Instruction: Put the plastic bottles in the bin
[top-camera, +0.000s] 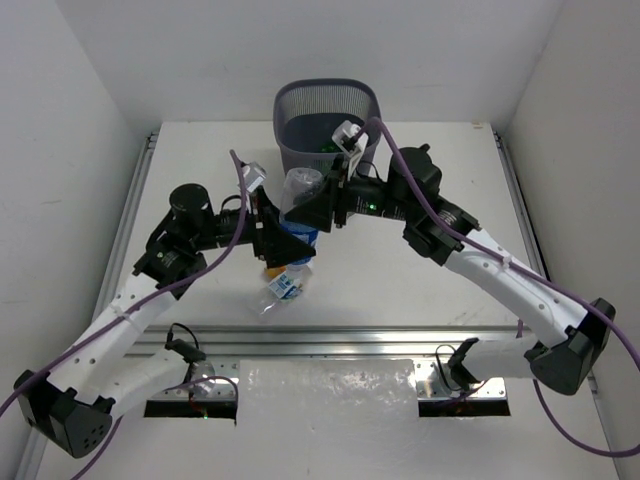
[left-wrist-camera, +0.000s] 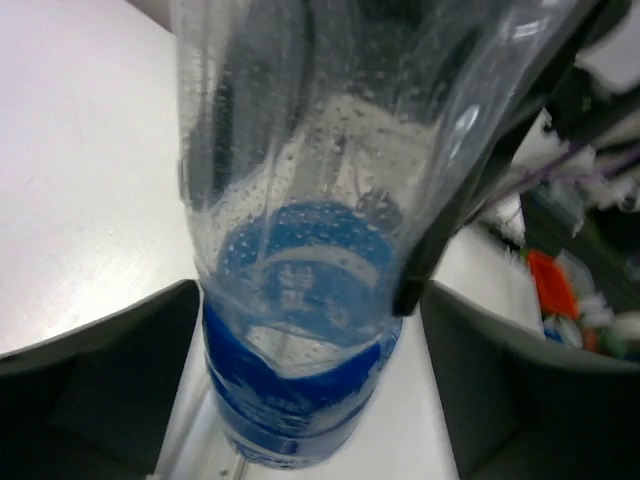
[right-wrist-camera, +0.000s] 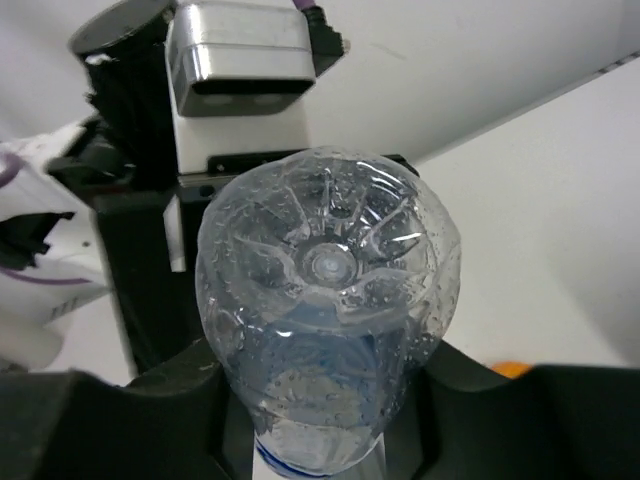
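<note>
plastic bottle (top-camera: 302, 190) | close by the bin (top-camera: 290, 100) | right gripper (right-wrist-camera: 320, 400) pinching its base for the drop | left gripper (left-wrist-camera: 305, 380) around label end, grip unclear tbh

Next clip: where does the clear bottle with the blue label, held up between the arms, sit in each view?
Top external: the clear bottle is mid-picture, just in front of the bin.
Left wrist: it fills the centre.
Right wrist: centre, ribbed base toward the camera.
Shared landmark: its blue label, only a sliver at the right wrist's bottom edge.
</note>
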